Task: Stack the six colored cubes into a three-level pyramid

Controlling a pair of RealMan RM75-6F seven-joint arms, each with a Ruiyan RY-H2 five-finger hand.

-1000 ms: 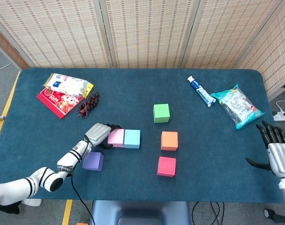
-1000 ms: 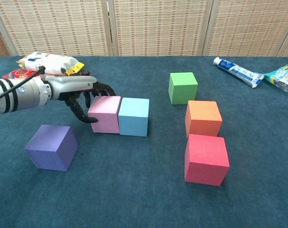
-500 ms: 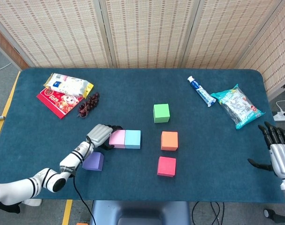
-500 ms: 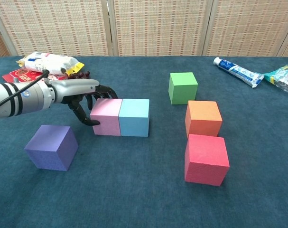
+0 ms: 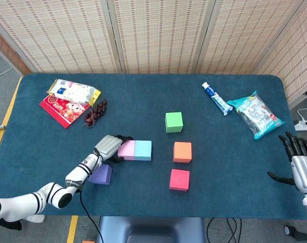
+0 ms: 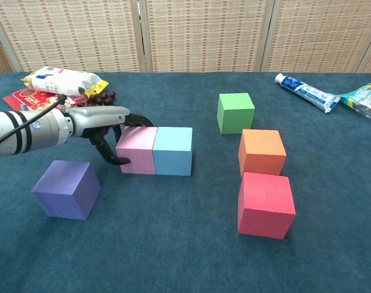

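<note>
The pink cube (image 5: 126,150) (image 6: 136,149) and the light blue cube (image 5: 142,150) (image 6: 173,150) sit side by side, touching. My left hand (image 5: 108,147) (image 6: 106,122) rests against the pink cube's left side, fingers curved over its far edge and thumb low at its front-left; it lifts nothing. The purple cube (image 5: 101,174) (image 6: 66,189) lies just in front of that hand. Green (image 5: 173,122) (image 6: 235,112), orange (image 5: 182,152) (image 6: 261,151) and red (image 5: 179,179) (image 6: 265,204) cubes stand in a line to the right. My right hand (image 5: 300,162) hovers off the table's right edge, fingers spread, holding nothing.
A white snack bag (image 5: 72,92), a red packet (image 5: 62,109) and a dark bunch of grapes (image 5: 95,112) lie at the back left. A toothpaste tube (image 5: 216,98) and a teal bag (image 5: 254,114) lie at the back right.
My left hand has shifted slightly right and straightened the pink cube flush against the light blue one. The right hand has barely moved.
</note>
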